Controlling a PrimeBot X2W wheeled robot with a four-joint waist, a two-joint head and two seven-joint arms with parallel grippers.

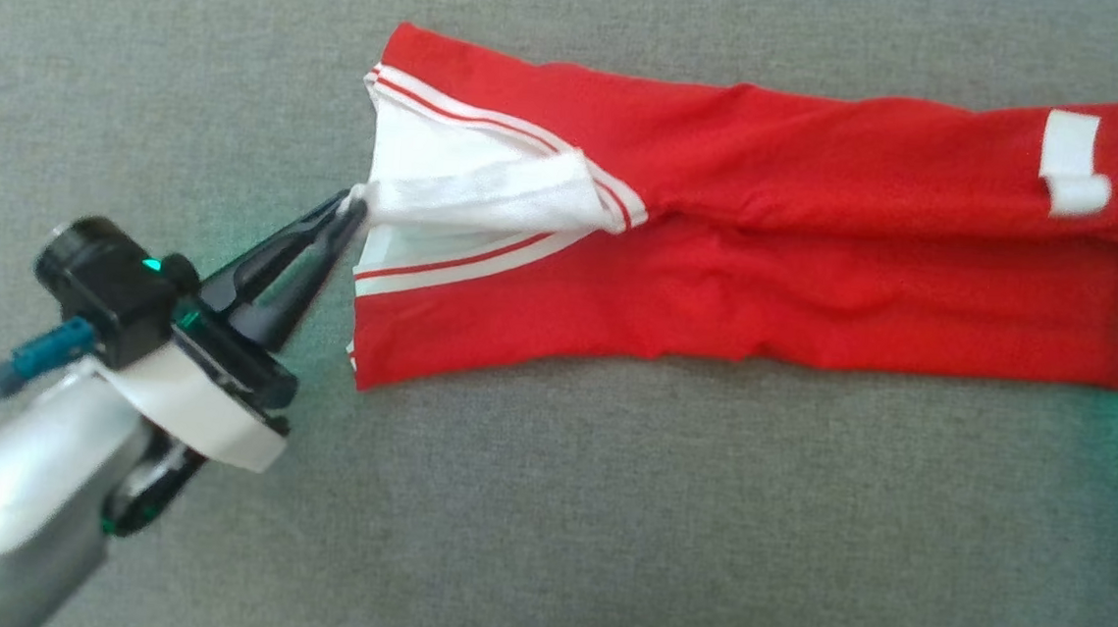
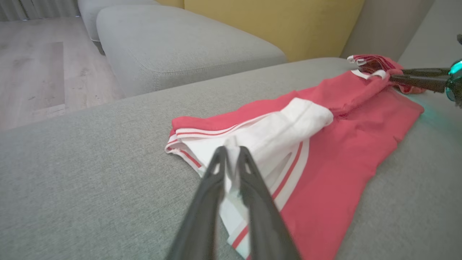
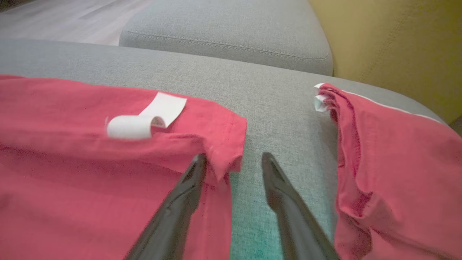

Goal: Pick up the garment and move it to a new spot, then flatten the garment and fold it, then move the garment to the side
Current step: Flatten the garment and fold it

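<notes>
Curling white label (image 1: 1073, 163) on red garment (image 1: 768, 279)

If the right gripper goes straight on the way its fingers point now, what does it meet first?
Probably the corner of the red garment, which lies right at one finger of the open right gripper. Between the fingers, bare grey cushion lies ahead, though depth is unclear.

— Room to reach in?
— Plenty along the near side, over bare grey cushion (image 1: 545, 509) below the garment (image 1: 772, 220). Clear again on the far side.
— And at the ends?
— Tight. Blocked on the left by the left gripper (image 1: 355, 209), pinching the white fold (image 1: 479, 190). Crowded on the right by the right gripper (image 3: 234, 157), fingers spread, with a second red cloth (image 3: 389, 162) just beside.
</notes>
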